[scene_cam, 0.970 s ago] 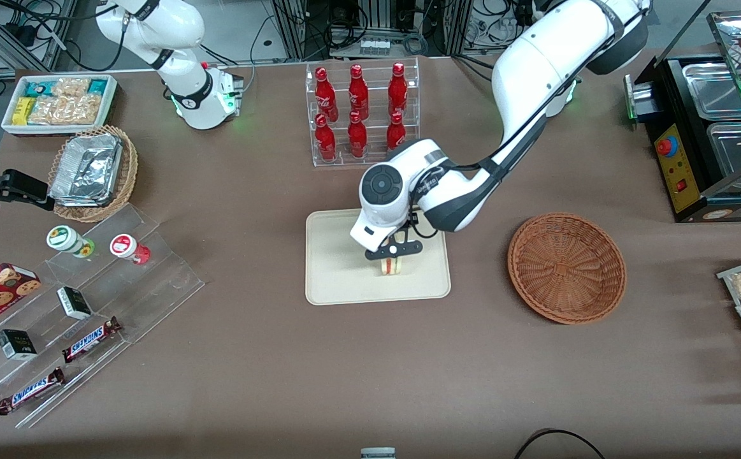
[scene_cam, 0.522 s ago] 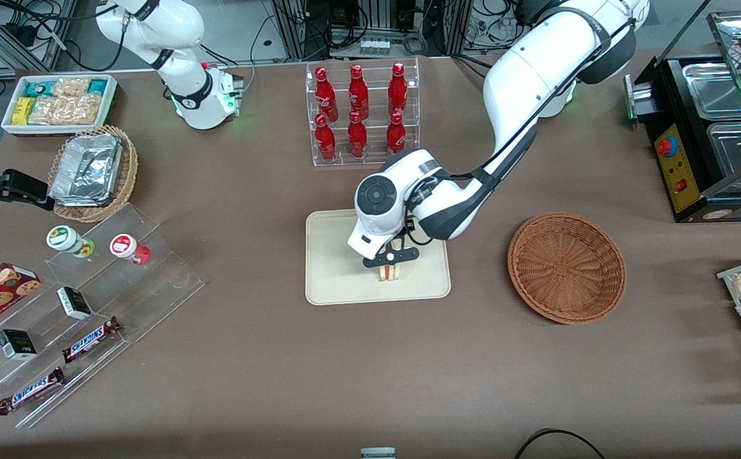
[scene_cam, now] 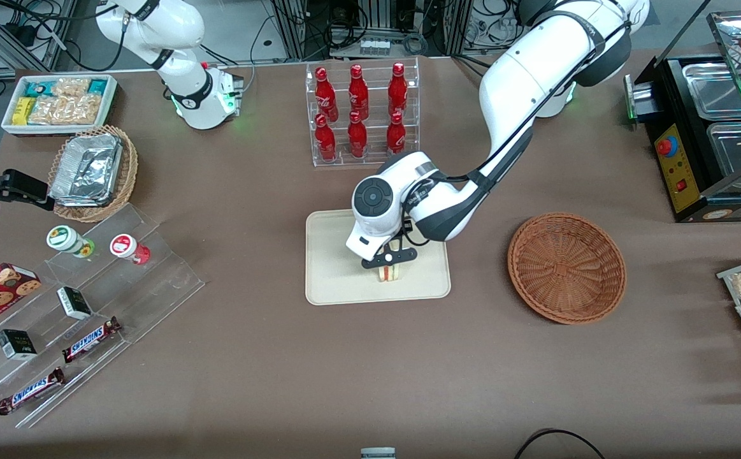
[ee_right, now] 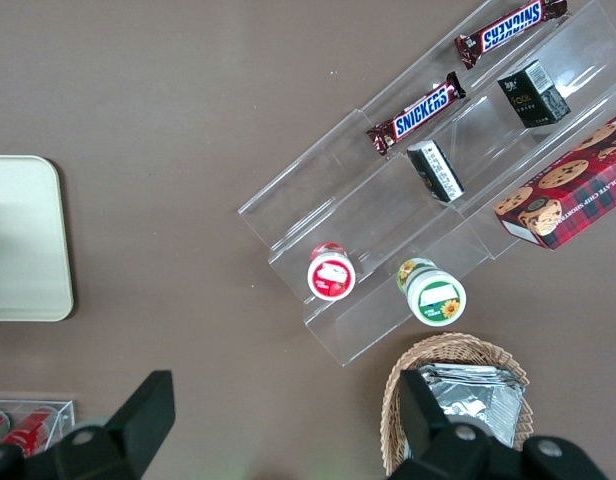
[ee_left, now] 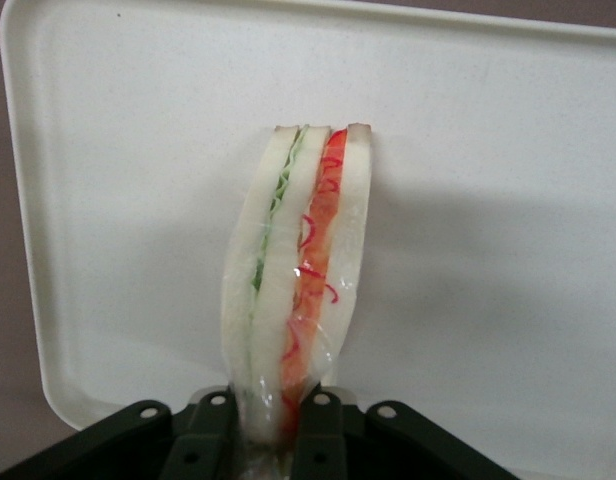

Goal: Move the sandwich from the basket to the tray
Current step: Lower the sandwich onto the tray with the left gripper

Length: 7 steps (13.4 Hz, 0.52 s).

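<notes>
My left gripper (scene_cam: 389,260) is over the cream-beige tray (scene_cam: 332,280), low above it, and is shut on the sandwich (scene_cam: 389,273). The sandwich is a plastic-wrapped wedge of pale bread with red and green filling. In the left wrist view the sandwich (ee_left: 296,270) stands on edge over the tray (ee_left: 488,150), pinched at its near end between my black fingers (ee_left: 210,435). The gripper (ee_left: 268,440) squeezes the wrap. The reddish-brown wicker basket (scene_cam: 566,268) lies on the table beside the tray, toward the working arm's end, with nothing in it.
A clear rack of red bottles (scene_cam: 360,115) stands farther from the front camera than the tray. A tan wicker basket with foil containers (scene_cam: 93,172), a white snack bin (scene_cam: 58,102) and an acrylic display of snacks (scene_cam: 83,312) lie toward the parked arm's end. A black food warmer (scene_cam: 714,127) stands at the working arm's end.
My gripper has moved slightly toward the parked arm's end and lower over the tray with the sandwich still held. The basket has not moved.
</notes>
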Each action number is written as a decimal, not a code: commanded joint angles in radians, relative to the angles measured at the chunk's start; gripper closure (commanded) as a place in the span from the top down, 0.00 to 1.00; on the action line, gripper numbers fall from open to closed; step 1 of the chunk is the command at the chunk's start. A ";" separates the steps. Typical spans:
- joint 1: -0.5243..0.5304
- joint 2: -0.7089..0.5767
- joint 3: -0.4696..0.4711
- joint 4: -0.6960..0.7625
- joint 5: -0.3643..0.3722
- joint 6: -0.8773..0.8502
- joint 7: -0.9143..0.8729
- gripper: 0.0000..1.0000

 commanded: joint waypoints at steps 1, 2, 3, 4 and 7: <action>-0.027 0.017 0.009 0.039 0.023 -0.008 -0.024 1.00; -0.028 0.017 0.009 0.037 0.030 -0.008 -0.024 1.00; -0.030 0.017 0.009 0.037 0.033 -0.008 -0.024 1.00; -0.030 0.016 0.009 0.037 0.033 -0.008 -0.022 1.00; -0.019 -0.004 0.006 0.051 0.024 -0.023 -0.013 1.00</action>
